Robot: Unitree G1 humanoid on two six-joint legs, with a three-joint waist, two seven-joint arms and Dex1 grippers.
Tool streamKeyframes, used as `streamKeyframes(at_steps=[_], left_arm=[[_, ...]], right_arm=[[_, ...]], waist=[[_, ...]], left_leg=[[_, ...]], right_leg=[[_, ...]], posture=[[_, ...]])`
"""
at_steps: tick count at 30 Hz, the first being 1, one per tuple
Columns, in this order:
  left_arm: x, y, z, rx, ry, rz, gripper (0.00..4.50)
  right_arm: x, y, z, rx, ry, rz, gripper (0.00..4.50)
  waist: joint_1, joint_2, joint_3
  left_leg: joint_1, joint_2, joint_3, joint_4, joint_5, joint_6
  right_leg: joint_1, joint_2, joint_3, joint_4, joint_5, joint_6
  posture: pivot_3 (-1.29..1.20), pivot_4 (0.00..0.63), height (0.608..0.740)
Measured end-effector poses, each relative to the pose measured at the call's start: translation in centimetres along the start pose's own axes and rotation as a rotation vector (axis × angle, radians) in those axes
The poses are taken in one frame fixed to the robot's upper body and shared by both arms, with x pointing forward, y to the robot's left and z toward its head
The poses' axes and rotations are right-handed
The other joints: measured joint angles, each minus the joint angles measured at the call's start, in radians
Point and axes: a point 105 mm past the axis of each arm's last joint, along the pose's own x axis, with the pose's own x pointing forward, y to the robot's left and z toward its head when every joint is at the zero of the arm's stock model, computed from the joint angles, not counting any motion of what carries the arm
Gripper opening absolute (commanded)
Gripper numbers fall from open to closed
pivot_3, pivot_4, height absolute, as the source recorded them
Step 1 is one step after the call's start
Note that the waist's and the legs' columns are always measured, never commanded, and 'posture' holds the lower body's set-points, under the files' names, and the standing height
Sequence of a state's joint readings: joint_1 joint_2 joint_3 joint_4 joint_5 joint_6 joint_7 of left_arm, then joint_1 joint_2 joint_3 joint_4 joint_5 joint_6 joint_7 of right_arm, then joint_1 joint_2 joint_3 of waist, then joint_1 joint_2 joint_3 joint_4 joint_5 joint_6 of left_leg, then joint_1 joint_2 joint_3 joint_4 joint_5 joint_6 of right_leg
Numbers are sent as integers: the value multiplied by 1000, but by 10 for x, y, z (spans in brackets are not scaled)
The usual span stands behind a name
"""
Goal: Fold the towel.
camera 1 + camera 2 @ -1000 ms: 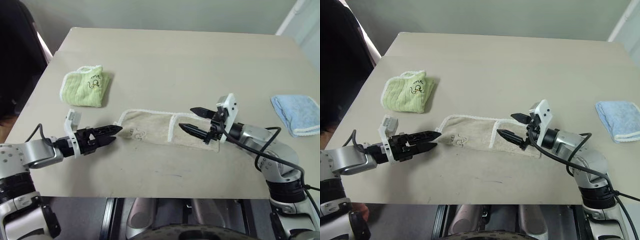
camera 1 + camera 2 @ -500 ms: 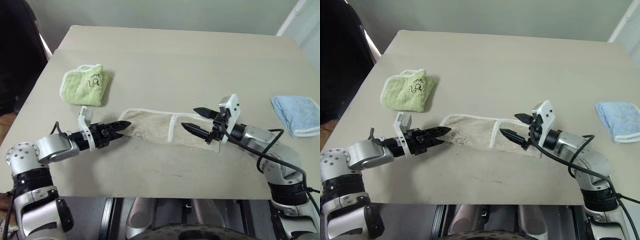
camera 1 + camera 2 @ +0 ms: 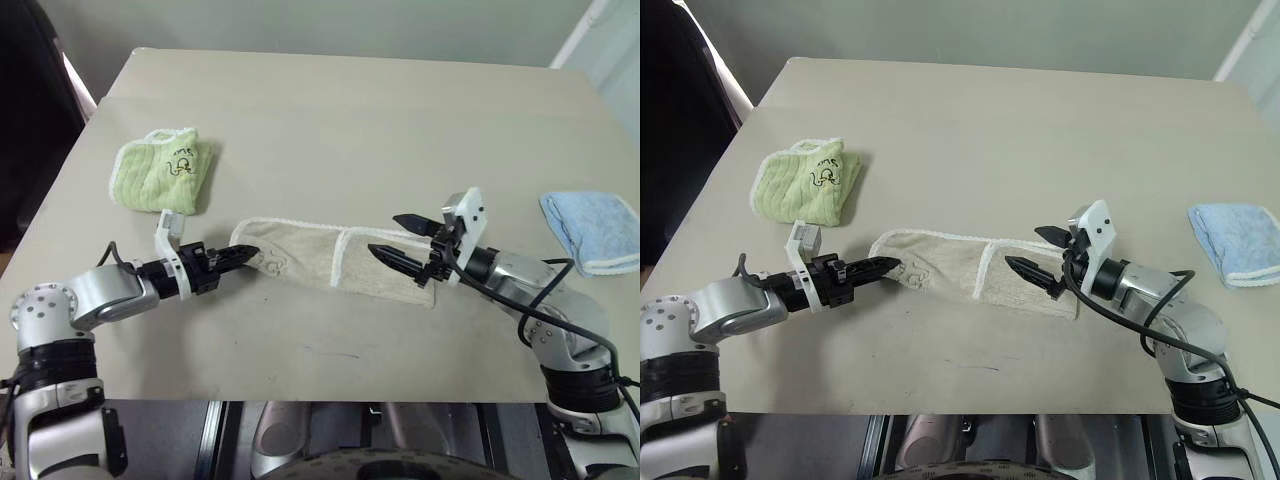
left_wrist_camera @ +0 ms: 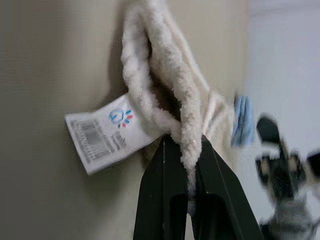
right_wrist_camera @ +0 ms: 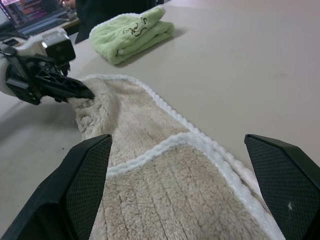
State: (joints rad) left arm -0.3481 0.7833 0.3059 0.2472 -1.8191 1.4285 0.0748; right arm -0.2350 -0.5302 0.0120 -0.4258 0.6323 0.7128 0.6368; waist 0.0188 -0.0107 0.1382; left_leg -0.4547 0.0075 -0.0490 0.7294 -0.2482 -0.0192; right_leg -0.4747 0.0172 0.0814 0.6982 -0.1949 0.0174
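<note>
My left gripper [image 3: 243, 254] is pinched shut on the left end of the towel [image 3: 320, 258], beside its white label [image 4: 100, 132]. My right gripper [image 3: 400, 240] hovers with jaws spread wide above the towel's right, doubled-over part. The towel lies on the table [image 3: 350, 120], long axis running left to right between my grippers. I judge the held end travels rightward.
</note>
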Motion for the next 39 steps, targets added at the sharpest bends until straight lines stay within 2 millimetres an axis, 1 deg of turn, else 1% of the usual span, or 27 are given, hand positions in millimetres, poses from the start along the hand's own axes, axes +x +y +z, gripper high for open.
streamKeyframes(at_steps=[5,8,12,15,20,23,25,27,31,34,39], left_arm=[[6,-39,7,232,75,-71,38],[13,-51,10,289,96,-103,38],[31,-76,12,364,140,-191,38],[43,-93,8,410,199,-256,38],[67,-113,0,452,288,-335,38],[78,-118,-10,471,362,-362,38],[87,-115,-21,470,424,-369,38],[95,-115,-32,472,477,-393,38],[115,-125,-53,510,568,-460,38],[126,-130,-59,540,593,-485,38],[144,-126,-70,592,623,-473,38]], right_arm=[[-12,0,6,-12,-4,-9,4500],[-19,-4,5,-14,-1,-42,4500],[-31,-11,2,-4,17,-100,4500],[-38,-13,3,-12,13,-133,4500],[-45,-18,5,-13,1,-192,4500],[-49,-19,5,-14,1,-218,4500],[-52,-20,5,-14,0,-239,4500],[-57,-23,5,-12,-1,-272,4500],[-62,-24,8,-24,-12,-303,4500],[-65,-23,6,-22,-7,-321,4500],[-69,-21,4,-27,-1,-347,4500]], waist=[[-1,0,0],[-4,0,0],[-3,0,0],[-3,0,0],[-2,0,0],[-3,0,0],[-2,0,0],[-1,0,0],[4,-1,0],[4,-1,1],[6,-1,1]], left_leg=[[0,0,1,1,-2,1],[0,1,0,1,-2,0],[0,1,0,1,-2,0],[0,1,1,1,-2,0],[0,1,1,2,-2,1],[0,1,1,2,-2,2],[0,1,2,3,-2,2],[0,2,2,3,-1,4],[0,2,3,5,-1,8],[0,2,3,5,-3,14],[0,1,4,5,-2,17]], right_leg=[[0,0,1,0,0,0],[0,0,0,0,-1,-1],[0,-1,0,0,-2,0],[0,-1,0,0,-3,1],[1,-1,0,0,-4,3],[1,-1,1,0,-5,5],[1,-1,1,0,-8,11],[2,-1,1,0,-9,14],[4,-2,1,0,-8,17],[5,-3,1,0,-7,18],[6,-3,2,-1,-5,21]], posture=[[0,150,697],[0,150,697],[0,150,697],[0,150,697],[0,150,697],[0,150,697],[0,150,697],[0,150,697],[0,150,697],[0,150,697],[0,150,697]])
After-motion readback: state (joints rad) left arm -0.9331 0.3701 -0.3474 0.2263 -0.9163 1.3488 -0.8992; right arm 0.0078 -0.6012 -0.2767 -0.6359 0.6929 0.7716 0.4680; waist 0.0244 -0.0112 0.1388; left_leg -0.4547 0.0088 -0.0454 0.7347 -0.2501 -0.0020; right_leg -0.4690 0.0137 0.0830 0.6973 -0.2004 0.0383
